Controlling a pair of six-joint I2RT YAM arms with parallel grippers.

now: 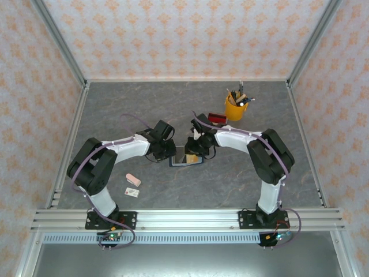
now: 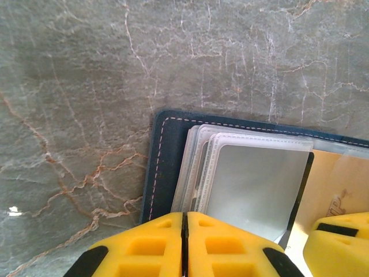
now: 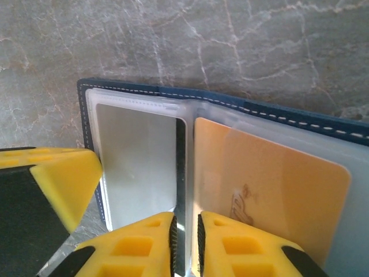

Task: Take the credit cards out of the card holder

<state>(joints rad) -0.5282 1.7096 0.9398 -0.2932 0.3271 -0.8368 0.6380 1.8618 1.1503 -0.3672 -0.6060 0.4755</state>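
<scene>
The card holder (image 1: 185,159) lies open in the middle of the table (image 1: 115,115), the left gripper (image 2: 184,245) shut at its edge and the right gripper (image 3: 186,245) almost shut, on what I cannot tell, so a pull could drag the whole holder instead of freeing the tan card (image 3: 282,184).

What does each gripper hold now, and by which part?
The left gripper is shut at the card holder's left edge, the right gripper almost shut at its middle; hold cannot be told.
</scene>
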